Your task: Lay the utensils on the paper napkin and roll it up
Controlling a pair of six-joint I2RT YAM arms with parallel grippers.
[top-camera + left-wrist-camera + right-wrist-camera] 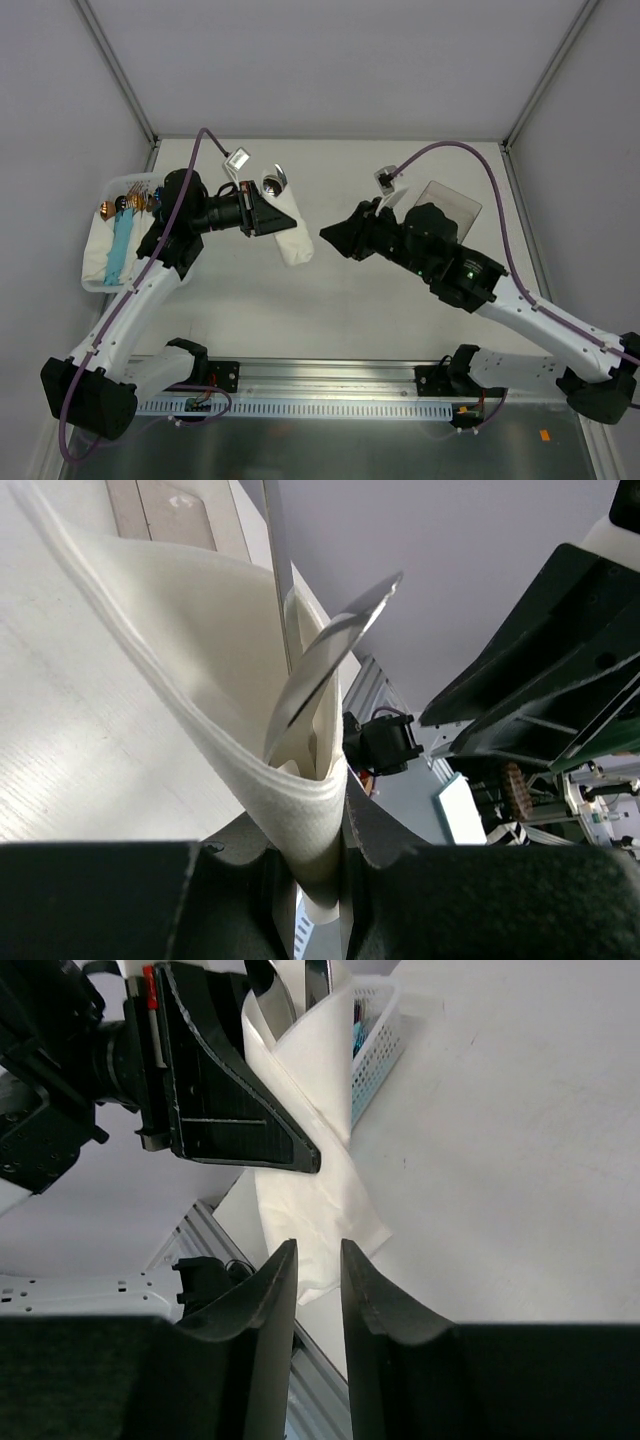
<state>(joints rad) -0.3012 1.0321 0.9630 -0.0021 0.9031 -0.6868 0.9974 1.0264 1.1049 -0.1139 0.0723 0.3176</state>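
My left gripper (268, 217) is shut on the folded white paper napkin (292, 243) and holds it tilted above the table, its lower end hanging toward the surface. A silver utensil with a rounded end (272, 183) sticks out of the napkin's upper end. In the left wrist view the napkin (230, 710) is pinched between the jaws (312, 825), with the shiny utensil (330, 660) inside the fold. My right gripper (330, 238) is slightly open and empty, just right of the napkin. In the right wrist view its tips (318, 1248) point at the napkin (315, 1195).
A white basket (95, 262) at the far left holds light-blue rolled bundles (122, 250) and coppery utensils (135, 202); it also shows in the right wrist view (378, 1055). A clear plastic tray (452, 203) lies behind the right arm. A metal rail (330, 385) runs along the near edge.
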